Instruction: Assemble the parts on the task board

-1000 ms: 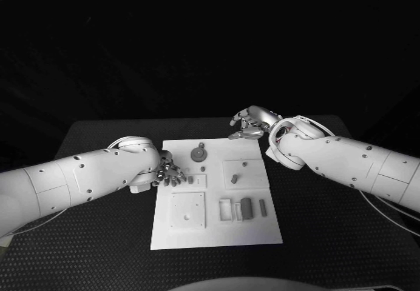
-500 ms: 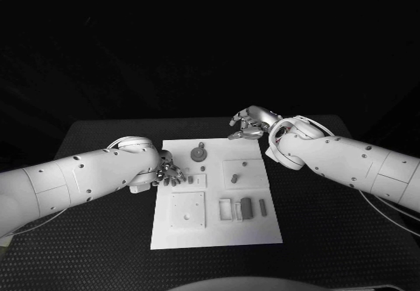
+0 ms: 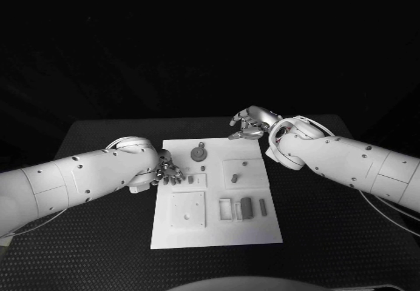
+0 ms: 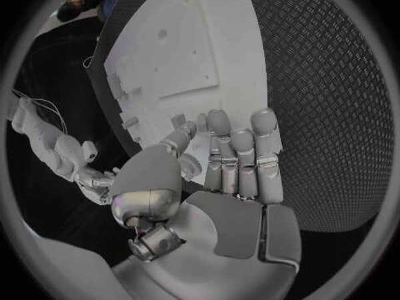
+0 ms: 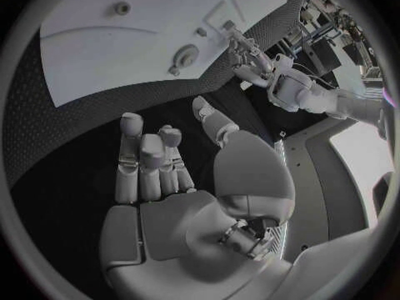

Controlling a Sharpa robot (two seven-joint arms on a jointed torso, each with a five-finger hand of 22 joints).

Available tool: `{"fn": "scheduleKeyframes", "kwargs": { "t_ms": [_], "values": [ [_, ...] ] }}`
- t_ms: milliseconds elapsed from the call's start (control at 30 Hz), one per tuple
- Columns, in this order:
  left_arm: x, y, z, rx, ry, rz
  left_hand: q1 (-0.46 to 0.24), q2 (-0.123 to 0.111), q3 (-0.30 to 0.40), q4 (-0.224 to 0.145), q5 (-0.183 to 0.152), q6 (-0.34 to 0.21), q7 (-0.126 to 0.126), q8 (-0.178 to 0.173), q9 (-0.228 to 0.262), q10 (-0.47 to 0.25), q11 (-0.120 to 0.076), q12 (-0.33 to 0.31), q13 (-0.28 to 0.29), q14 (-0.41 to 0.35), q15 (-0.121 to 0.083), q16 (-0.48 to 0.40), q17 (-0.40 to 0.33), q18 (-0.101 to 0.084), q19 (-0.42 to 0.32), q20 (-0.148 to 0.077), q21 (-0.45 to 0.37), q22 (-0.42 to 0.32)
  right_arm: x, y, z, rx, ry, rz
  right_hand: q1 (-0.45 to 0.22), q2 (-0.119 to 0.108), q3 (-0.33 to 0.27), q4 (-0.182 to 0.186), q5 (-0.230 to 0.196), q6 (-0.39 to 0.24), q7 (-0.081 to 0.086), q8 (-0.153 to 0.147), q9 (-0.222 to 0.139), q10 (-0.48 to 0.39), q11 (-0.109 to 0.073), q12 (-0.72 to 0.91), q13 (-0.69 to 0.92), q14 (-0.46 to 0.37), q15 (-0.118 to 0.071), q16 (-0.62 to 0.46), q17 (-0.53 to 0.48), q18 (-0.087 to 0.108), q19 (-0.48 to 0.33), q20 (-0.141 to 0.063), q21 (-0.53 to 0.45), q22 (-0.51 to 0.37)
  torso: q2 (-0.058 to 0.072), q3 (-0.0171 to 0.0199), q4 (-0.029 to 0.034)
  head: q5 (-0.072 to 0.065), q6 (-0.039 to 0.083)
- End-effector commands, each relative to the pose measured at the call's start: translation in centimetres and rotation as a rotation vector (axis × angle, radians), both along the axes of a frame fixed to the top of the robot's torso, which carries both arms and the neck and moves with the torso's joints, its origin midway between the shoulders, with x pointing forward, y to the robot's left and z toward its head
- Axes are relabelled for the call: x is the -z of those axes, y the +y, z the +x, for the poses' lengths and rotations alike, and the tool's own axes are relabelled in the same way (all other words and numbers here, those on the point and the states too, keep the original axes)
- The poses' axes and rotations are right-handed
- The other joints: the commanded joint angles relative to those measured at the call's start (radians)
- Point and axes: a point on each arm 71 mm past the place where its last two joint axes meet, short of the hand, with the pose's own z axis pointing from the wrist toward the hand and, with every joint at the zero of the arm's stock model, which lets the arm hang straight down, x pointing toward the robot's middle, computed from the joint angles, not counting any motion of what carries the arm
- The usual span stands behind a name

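Task board (image 3: 217, 233) white, mid-table. Left hand (image 3: 168, 174) at board's left edge, fingers together, fingertips over board; contact hard to judge, no part seen in grasp. Right hand (image 3: 250, 123) just beyond board's far edge, fingers curled, empty. Round part (image 3: 198, 154) near far edge; other parts too small to count.

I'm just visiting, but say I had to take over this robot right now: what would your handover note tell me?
Left hand: holds nothing, fingers resting at the task board's left edge.
Right hand: fingers apart, holds nothing, hovering just past the board's far edge.
Parts: a round disc piece near the far edge, a small peg in the square recess, grey bars beside the near trays.
Done: cannot tell how many parts are seated.
Left: no part in hand yet; pick one up next.
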Motion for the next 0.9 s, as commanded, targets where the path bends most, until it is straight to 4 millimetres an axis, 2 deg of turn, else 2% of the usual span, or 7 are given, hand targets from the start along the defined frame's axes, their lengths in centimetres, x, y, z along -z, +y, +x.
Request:
{"fn": "scheduleKeyframes", "kwargs": {
  "t_ms": [33,900],
  "values": [
    [-0.06,-0.31,-0.07,0.013,-0.009,-0.010,0.000,-0.008,-0.003,0.004,0.000,0.007,-0.002,0.003,0.000,0.005,-0.003,0.002,-0.001,0.003,-0.005,0.003,-0.001,0.047,0.006,-0.003,0.007,0.018,0.07,0.11,-0.03,-0.010,0.007,-0.003,-0.008,0.001,0.001,0.007,-0.002,-0.002,0.008,0.005,-0.001,-0.008,-0.002,0.004,-0.001,-0.008,0.001,-0.005,-0.002,0.030,-0.002,-0.007,-0.004,0.016,0.000,-0.0002,0.0002,0.000,-0.001],
    [-0.13,-0.22,-0.20,0.013,-0.012,-0.007,0.005,-0.010,-0.003,0.009,0.000,0.010,-0.004,0.004,0.000,0.009,-0.005,0.003,-0.001,0.006,-0.007,0.005,0.000,0.048,0.009,-0.005,0.008,0.018,0.10,0.13,-0.03,-0.010,0.009,-0.004,-0.010,0.000,0.001,0.008,-0.002,-0.003,0.008,0.005,-0.001,-0.008,-0.002,0.005,-0.002,-0.008,0.001,-0.005,-0.002,0.030,-0.002,-0.007,-0.004,0.016,0.000,-0.0003,0.0002,0.001,-0.001]
  ]
}}
